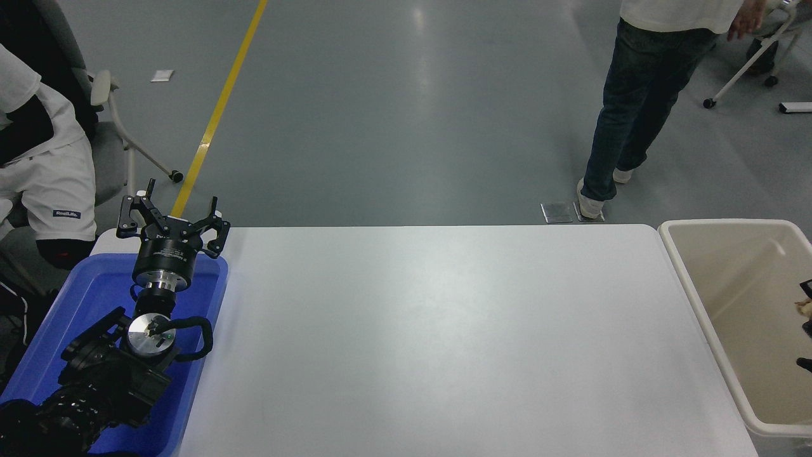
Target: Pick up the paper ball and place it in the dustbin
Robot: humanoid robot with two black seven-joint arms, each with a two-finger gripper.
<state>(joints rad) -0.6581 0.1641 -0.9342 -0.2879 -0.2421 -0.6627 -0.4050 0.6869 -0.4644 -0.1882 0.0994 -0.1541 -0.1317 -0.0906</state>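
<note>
The dustbin [723, 224], a deep cream-beige bin, stands at the table's right end. At the picture's right edge, over the bin's inside, only a sliver of my right gripper [806, 311] shows. It is shut on a tan scrap of the paper ball [802, 307]; the rest of the ball and the arm are cut off by the frame. My left arm is parked at the lower left, and its left gripper [171, 219] stands open above the far end of the blue tray.
A shallow blue tray [82, 298] lies at the table's left end under the left arm. The white table [431, 330] spans the middle. A person in dark jeans [625, 95] stands beyond the far edge; another sits at the far left on a chair.
</note>
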